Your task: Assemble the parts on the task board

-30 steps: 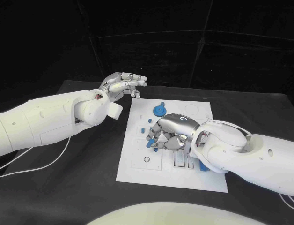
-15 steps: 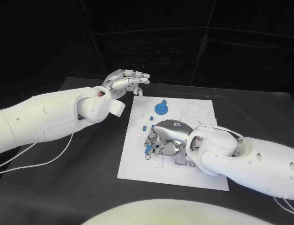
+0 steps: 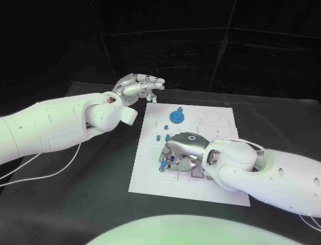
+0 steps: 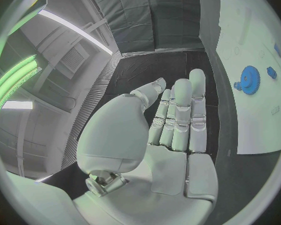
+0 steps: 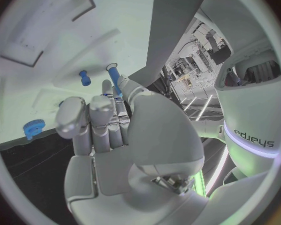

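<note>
The white task board (image 3: 150,184) lies mid-table. My right hand (image 3: 184,150) hovers low over its middle and pinches a small blue peg (image 3: 163,164) at its fingertips; the right wrist view has that peg (image 5: 113,77) sticking out past the fingers toward the board (image 5: 53,45). A second blue peg (image 5: 84,77) stands in the board close by. A blue gear (image 3: 176,118) sits at the board's far part, also visible as the gear (image 4: 248,77). My left hand (image 3: 138,87) is raised beyond the board's far left corner, fingers (image 4: 181,115) straight and holding nothing.
Several small blue pegs (image 3: 160,137) stand between the gear and my right hand. Recessed slots (image 3: 199,176) lie at the board's near side, under my right wrist. Black table (image 3: 72,204) surrounds the board; white cables (image 3: 28,176) trail under my left arm.
My right hand has moved toward the board's near left and lower, carrying the blue peg. The left hand has barely shifted.
</note>
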You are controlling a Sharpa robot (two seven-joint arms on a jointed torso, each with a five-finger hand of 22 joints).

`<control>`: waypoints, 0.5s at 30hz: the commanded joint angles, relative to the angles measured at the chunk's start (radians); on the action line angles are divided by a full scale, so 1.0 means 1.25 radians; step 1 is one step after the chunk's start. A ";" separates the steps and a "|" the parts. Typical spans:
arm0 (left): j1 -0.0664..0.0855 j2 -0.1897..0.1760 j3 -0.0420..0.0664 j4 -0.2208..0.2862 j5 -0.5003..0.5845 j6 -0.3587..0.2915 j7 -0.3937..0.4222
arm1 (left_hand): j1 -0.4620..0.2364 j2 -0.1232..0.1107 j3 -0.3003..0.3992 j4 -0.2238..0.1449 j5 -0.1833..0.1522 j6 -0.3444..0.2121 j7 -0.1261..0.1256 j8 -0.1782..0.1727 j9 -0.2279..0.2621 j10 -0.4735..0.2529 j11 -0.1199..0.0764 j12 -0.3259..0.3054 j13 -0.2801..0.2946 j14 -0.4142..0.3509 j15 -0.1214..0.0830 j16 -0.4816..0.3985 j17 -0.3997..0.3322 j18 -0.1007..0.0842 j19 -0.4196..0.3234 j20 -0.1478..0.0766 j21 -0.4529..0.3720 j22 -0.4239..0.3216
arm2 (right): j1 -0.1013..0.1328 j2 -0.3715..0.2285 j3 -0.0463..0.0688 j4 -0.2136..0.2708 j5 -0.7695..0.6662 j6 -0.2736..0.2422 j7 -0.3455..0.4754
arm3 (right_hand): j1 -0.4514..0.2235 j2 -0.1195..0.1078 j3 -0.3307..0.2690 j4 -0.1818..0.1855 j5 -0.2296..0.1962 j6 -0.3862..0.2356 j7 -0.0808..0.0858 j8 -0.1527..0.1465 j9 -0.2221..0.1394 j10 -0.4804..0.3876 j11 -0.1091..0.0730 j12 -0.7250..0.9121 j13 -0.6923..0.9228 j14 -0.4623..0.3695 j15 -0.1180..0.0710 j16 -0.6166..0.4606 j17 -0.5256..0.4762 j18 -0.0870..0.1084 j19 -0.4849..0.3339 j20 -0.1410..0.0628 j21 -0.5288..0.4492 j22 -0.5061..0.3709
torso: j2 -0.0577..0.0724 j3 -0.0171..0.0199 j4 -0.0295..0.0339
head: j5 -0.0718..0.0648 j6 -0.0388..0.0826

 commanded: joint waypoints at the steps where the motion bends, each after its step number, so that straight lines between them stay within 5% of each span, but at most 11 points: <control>1: 0.001 0.000 0.001 0.001 0.002 0.010 0.003 | -0.002 0.005 -0.004 0.000 -0.001 -0.005 0.002 0.004 0.000 -0.005 0.001 0.004 0.000 -0.001 0.002 -0.004 -0.001 0.011 0.001 0.006 -0.005 -0.001 | 0.001 0.002 0.000 0.000 -0.015 0.017 -0.003 | 0.001 -0.003 0.005 0.001 0.005 0.006 0.003 0.002 0.001 0.003 0.001 -0.004 0.001 0.003 0.002 0.004 0.000 -0.011 0.004 0.002 0.003 0.000 | 0.000 -0.0003 0.0002 | 0.001 -0.001; 15: 0.001 0.000 0.000 0.001 0.002 0.011 0.002 | -0.002 0.005 -0.006 0.000 -0.001 -0.006 0.003 0.004 0.000 -0.006 0.002 0.005 0.000 -0.002 0.002 -0.003 -0.001 0.011 0.001 0.006 -0.005 -0.002 | -0.001 0.011 -0.001 -0.007 -0.028 0.014 -0.008 | -0.001 -0.005 0.005 0.001 0.006 0.006 0.003 0.001 0.001 0.004 0.002 -0.005 0.001 0.002 0.002 0.003 -0.001 -0.011 0.003 0.002 0.002 0.000 | 0.000 -0.0003 0.0000 | 0.003 -0.002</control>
